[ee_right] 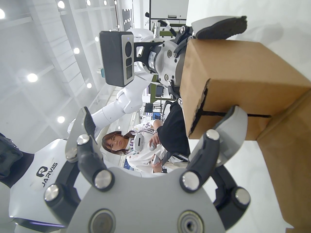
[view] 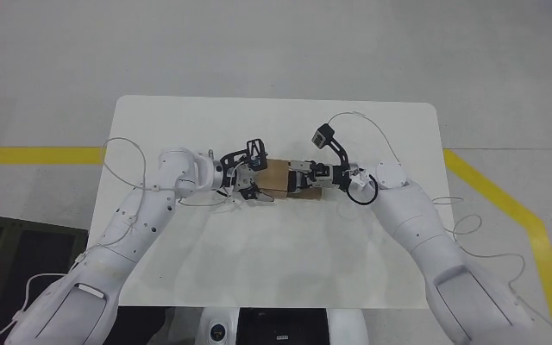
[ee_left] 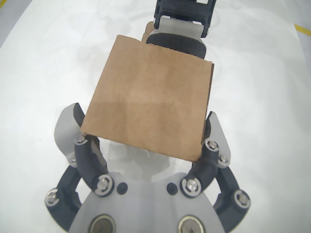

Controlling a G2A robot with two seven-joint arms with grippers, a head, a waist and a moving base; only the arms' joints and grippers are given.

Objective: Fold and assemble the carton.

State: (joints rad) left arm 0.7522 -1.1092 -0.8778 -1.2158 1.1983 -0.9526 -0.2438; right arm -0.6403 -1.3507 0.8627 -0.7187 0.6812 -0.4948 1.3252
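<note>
The brown carton [view: 278,176] is held just above the middle of the white table, between both arms. My left gripper [ee_left: 143,112] is open around the carton [ee_left: 155,86], one finger [ee_left: 73,120] on each side wall. My right gripper [ee_right: 158,117] is at the opposite end and open. One of its fingers [ee_right: 230,122] rests against the slit end flaps of the carton [ee_right: 243,73], while the other stands free in the air. A loose flap [ee_right: 286,158] sticks out beside that finger. From the left wrist, the right gripper [ee_left: 177,39] shows behind the carton's far edge.
The white table [view: 345,250] has bare surface all around the carton. Thin cables [view: 129,159] [view: 362,121] lie by the left arm and loop above the right wrist. Yellow floor tape [view: 43,155] runs beyond the table's edges.
</note>
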